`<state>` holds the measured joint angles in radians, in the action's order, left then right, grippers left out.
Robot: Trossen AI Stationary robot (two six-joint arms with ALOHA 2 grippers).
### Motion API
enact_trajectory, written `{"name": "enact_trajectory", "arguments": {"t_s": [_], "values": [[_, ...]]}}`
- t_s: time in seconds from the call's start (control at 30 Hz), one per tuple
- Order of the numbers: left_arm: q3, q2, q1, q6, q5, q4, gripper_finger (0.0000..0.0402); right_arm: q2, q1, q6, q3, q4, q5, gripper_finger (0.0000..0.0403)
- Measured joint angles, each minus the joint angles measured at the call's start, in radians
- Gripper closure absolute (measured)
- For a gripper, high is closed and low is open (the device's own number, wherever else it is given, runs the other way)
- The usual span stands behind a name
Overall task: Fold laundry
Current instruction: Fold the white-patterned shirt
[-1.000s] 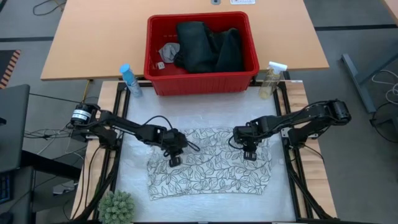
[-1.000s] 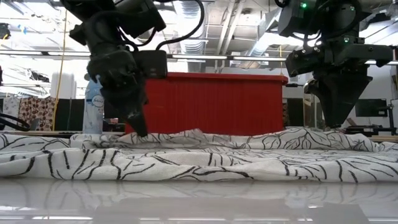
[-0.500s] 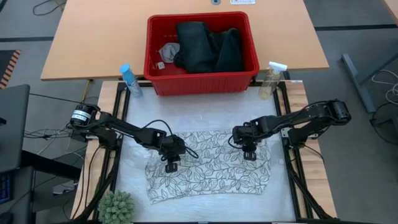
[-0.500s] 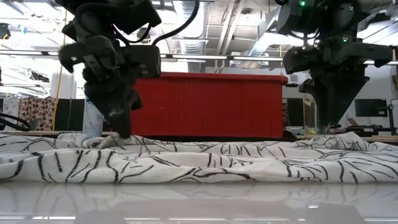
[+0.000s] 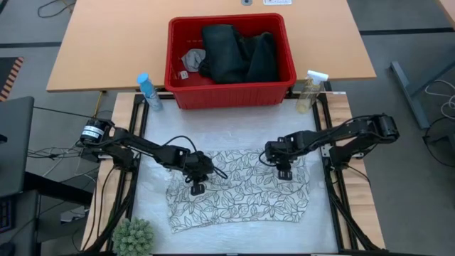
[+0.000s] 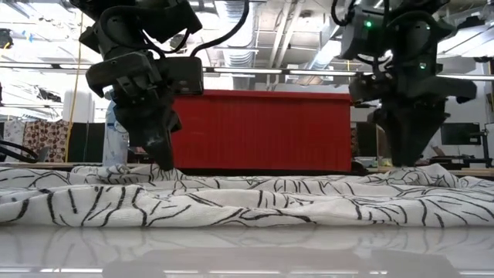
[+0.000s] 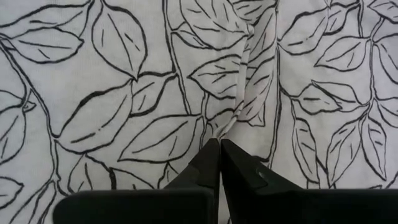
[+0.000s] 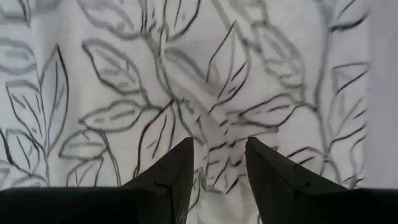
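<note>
- The table (image 5: pixel 234 135) carries the leaf-print cloth (image 5: pixel 242 195) spread nearly flat on its near half, between the two arms; its left part looks bunched and its near edge curves.
- The red basket (image 5: pixel 230 91) stands at the far side, apart from the cloth, with the dark jeans (image 5: pixel 238 53) and a small grey cloth (image 5: pixel 193 57) inside it, so those pieces are not yet folded.
- The left gripper (image 5: pixel 196 187) sits low on the cloth's left part, jaws pressed together. In the left wrist view a thin ridge of fabric runs up to the tips (image 7: pixel 219 144), but I cannot tell whether any cloth is pinched between them.
- The right gripper (image 5: pixel 284 173) hovers just over the cloth's right part with its fingers (image 8: pixel 174 165) apart and nothing between them.
- Judgement: the step in hand is taking hold of the cloth for a first fold. It goes best if both grippers catch one layer only, near matching edges, not mid-panel.
- The right gripper probably needs to press down into the fabric before closing, or the fingers may slide off flat cloth.
- Any lift should be level and together, or the bunching on the left will likely be carried into the fold.
</note>
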<state>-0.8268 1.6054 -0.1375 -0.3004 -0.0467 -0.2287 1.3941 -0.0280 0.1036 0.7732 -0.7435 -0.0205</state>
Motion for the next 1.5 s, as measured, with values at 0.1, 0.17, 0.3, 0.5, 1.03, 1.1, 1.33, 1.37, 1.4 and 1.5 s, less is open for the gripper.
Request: {"name": "enact_trajectory", "arguments": {"t_s": [0.1,0.17,0.3,0.5,1.03,1.1,1.33,1.37,1.4,1.5], "values": [[0.0,0.0,0.0,0.0,0.0,0.0,0.0401,0.0,-0.005,-0.007,-0.019,-0.001,0.0,0.0233],[0.0,0.0,0.0,0.0,0.0,0.0,0.0401,0.0,0.0,-0.007,-0.022,-0.001,0.001,0.0233],[0.0,0.0,0.0,-0.001,0.0,0.0,0.0401,0.0,0.005,-0.007,-0.022,-0.001,0.011,0.0261],[0.0,0.0,0.0,-0.002,0.004,0.0,0.0401,0.0,0.004,-0.007,-0.022,-0.002,-0.001,0.036],[0.0,0.0,0.0,0.0,0.027,-0.001,0.0401,-0.002,-0.103,0.108,0.017,-0.062,-0.034,0.0357],[0.0,0.0,0.0,0.0,0.027,-0.002,0.0401,-0.002,-0.117,0.126,0.017,-0.06,-0.034,0.0344],[0.0,0.0,0.001,0.028,-0.09,-0.01,0.0389,-0.001,-0.135,0.171,-0.003,-0.063,-0.033,0.0306],[0.0,0.0,0.001,0.029,-0.101,-0.014,0.0381,-0.001,-0.135,0.183,-0.005,-0.061,-0.033,0.0301],[0.0,-0.001,0.001,0.028,-0.114,-0.019,0.0373,-0.001,-0.135,0.188,-0.005,-0.058,-0.033,0.0296],[0.0,-0.001,0.001,0.01,-0.143,-0.023,0.0342,-0.017,-0.15,0.189,-0.006,-0.005,-0.034,0.029]]}}
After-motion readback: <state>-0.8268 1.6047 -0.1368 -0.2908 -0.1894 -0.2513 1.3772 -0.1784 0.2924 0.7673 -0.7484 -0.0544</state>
